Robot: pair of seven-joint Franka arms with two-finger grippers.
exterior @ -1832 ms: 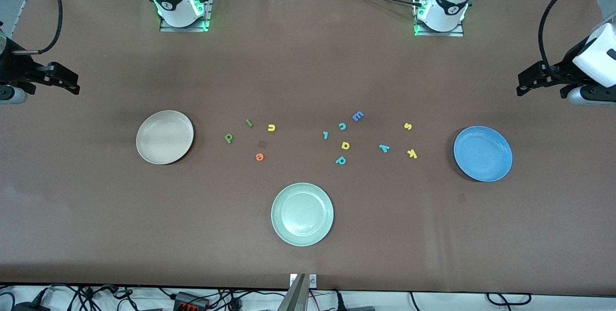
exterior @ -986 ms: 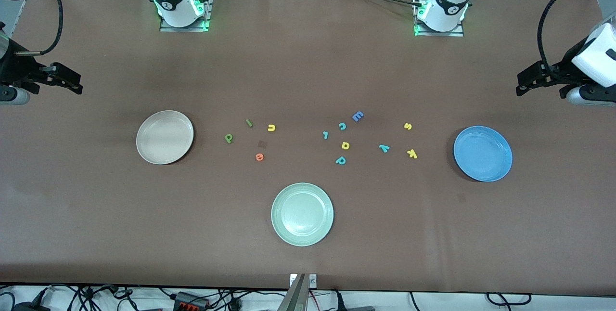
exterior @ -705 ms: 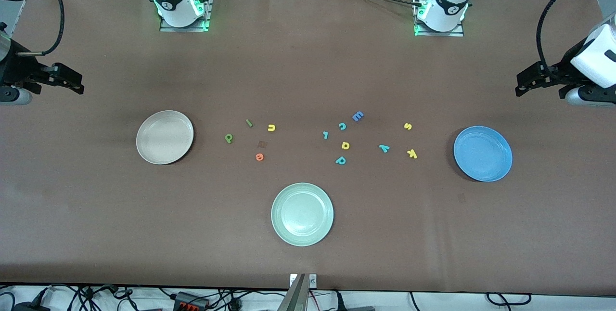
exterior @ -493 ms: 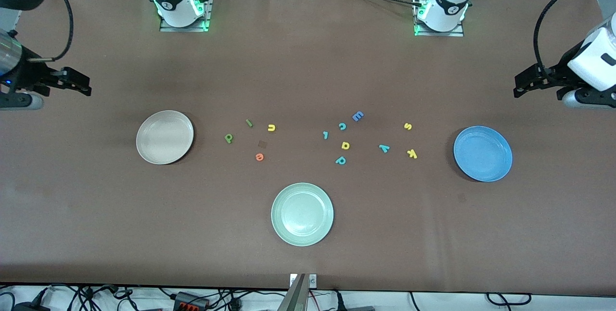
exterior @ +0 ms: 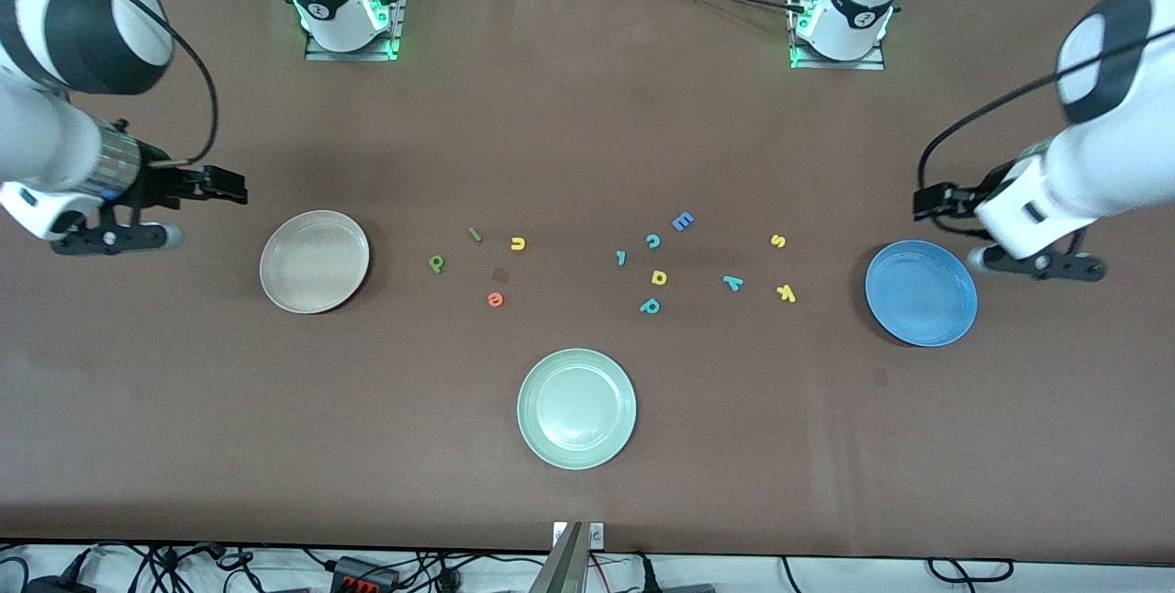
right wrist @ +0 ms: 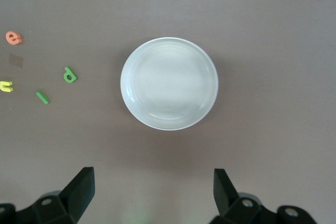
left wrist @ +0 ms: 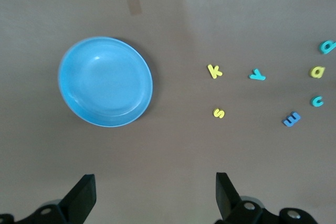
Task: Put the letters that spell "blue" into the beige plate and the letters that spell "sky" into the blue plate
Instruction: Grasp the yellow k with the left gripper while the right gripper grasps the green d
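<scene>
Pale green plate [exterior: 576, 408]: nearest the front camera, mid-bench, empty; not part of the job.
Orange e [exterior: 496, 299]: flat on the bench, nearest the camera of the "blue" set.
Green b [exterior: 437, 263]: a little farther, the letter closest to the beige plate.
Yellow u [exterior: 518, 243] and green l [exterior: 475, 234]: farther again; the l is a thin bar lying at a slant.
Beige plate [exterior: 315, 261]: empty, toward the right arm's end of the bench, beside the "blue" letters.
Yellow k [exterior: 786, 293], teal y [exterior: 732, 282], yellow s [exterior: 777, 240]: the "sky" letters, on the bench beside the blue plate, k nearest that plate, s farthest from the camera.
Blue plate [exterior: 921, 292]: empty, toward the left arm's end.
Other letters: a teal p [exterior: 650, 306], a yellow letter, two more teal ones and a blue E [exterior: 682, 222] sit mid-bench between the two sets.
Right tool [exterior: 225, 185]: fingers spread wide, empty, over bare bench just beside the beige plate; the "blue" letters lie past the plate from it, toward mid-bench.
Left tool [exterior: 929, 202]: fingers spread wide, empty, over the bench by the blue plate's rim; the "sky" letters lie toward mid-bench from it.
Key relation: each arm is the nearer one to its own set, so I judge right takes "blue", left takes "sky".
Change: both arms have swung inward from the bench ends toward their plates; letters and plates have not moved.
</scene>
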